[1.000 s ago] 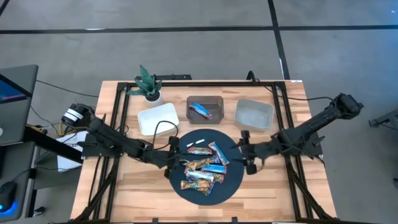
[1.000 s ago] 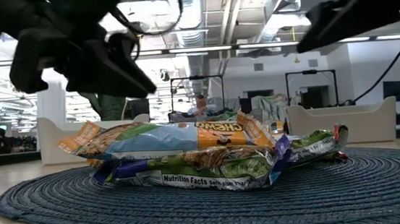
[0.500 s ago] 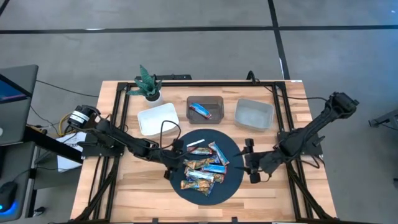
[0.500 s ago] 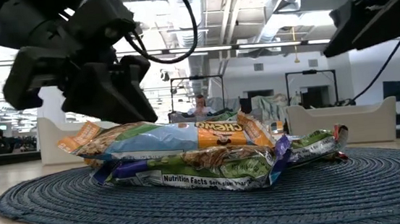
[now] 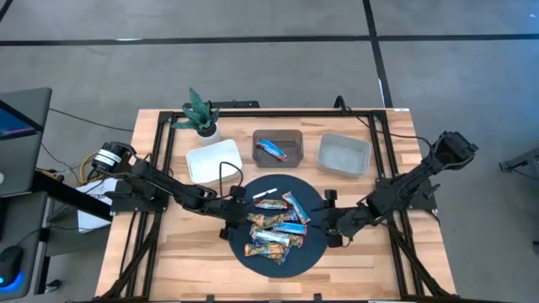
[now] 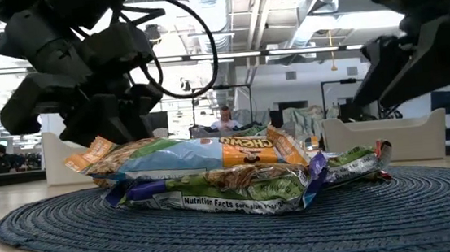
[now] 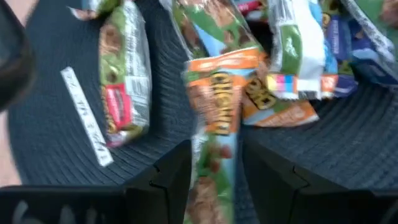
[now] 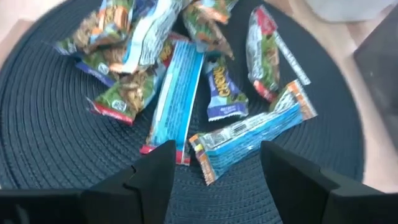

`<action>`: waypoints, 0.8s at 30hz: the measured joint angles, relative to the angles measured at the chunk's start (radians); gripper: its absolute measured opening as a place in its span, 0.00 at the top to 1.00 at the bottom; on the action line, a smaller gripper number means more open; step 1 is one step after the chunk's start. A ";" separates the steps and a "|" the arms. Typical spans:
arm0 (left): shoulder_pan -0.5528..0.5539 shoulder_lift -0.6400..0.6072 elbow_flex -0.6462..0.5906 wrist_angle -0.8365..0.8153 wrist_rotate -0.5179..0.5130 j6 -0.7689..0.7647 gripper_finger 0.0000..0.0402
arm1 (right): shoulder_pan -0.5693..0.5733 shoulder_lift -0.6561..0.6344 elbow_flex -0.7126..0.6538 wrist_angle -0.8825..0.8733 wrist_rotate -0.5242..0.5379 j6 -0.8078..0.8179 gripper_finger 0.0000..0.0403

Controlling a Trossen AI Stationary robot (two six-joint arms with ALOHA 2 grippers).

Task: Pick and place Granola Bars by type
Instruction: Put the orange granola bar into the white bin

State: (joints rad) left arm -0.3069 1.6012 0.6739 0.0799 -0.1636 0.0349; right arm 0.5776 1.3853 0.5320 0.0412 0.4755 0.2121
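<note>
Pale wooden tabletop (image 5: 152, 261) inside a black frame, grey floor all round. At the back edge, from left to right: potted plant (image 5: 200, 114), white tray (image 5: 213, 162), dark bin (image 5: 290, 137) with one blue bar (image 5: 271, 149) lying in it, grey bin (image 5: 344, 155).

Nearer the front, at the middle: dark round mat (image 5: 316, 244) of woven cord, carrying the Granola Bars (image 5: 276, 227) in a loose overlapping heap of blue, orange, green and multicoloured wrappers. Thin white strip (image 5: 266, 194) on the mat's back part, just beside the heap.

Left gripper (image 5: 238, 220) low over the mat's left edge, at the left end of the heap. Jaws parted, fingers (image 7: 168, 177) either side of an orange-and-green bar (image 7: 214, 118) whose near end lies in the gap; contact between pads and wrapper not clear.

Right gripper (image 5: 333, 227) at the mat's right edge, clear of the heap and pointed toward it. Jaws wide apart, nothing between them, mat and bars in plain sight beyond the fingers (image 8: 155, 171).

From table height, heap (image 6: 213, 172) flat on the mat (image 6: 54, 226), left arm's dark bulk hanging just above its left end.
</note>
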 joint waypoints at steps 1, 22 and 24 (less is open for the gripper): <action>0.003 0.000 0.000 -0.001 0.012 -0.008 0.66 | -0.005 0.011 0.000 0.003 -0.006 0.000 0.44; 0.008 0.000 0.000 -0.137 -0.058 -0.155 0.66 | -0.065 0.109 0.001 0.060 -0.013 0.000 0.44; 0.008 0.000 0.000 -0.143 -0.058 -0.162 0.69 | -0.064 0.109 0.001 0.060 -0.013 0.000 0.44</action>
State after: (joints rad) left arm -0.2993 1.6012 0.6739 -0.0634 -0.2214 -0.1270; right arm 0.5133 1.4944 0.5326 0.1013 0.4628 0.2122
